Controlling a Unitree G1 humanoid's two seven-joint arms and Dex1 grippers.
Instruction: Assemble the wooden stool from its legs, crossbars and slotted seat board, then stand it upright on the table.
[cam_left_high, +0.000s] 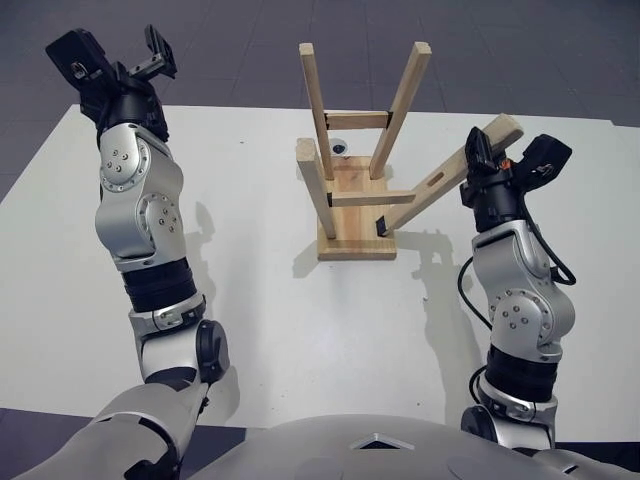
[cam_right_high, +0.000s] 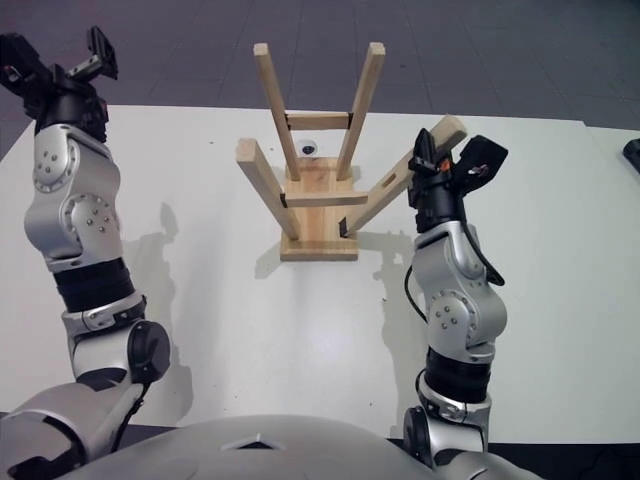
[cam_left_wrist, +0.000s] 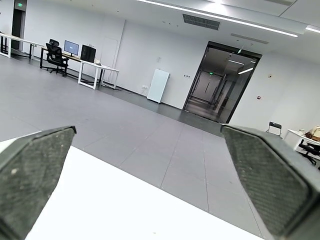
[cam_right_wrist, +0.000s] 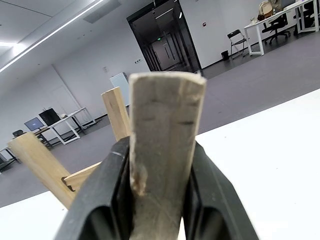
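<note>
Wooden stool (cam_left_high: 352, 175): is sitting upside down at the middle of the white worktop (cam_left_high: 300, 340), seat board (cam_left_high: 356, 246) lying flat, legs (cam_left_high: 316, 100) pointing up, the far crossbar bridging two of them, the near one's right end free.
Look: pale bare timber; the legs are splaying unevenly, so the joints are probably not fully seated yet.
Right leg (cam_left_high: 440, 185): is leaning far outward toward the right arm.
Right pincer (cam_right_high: 430, 165): is pinching that leg near its free end, likely steering it into its slot.
Left pincer (cam_left_high: 118, 55): is hanging spread and empty, raised over the worktop's far-left corner, out of the way.
</note>
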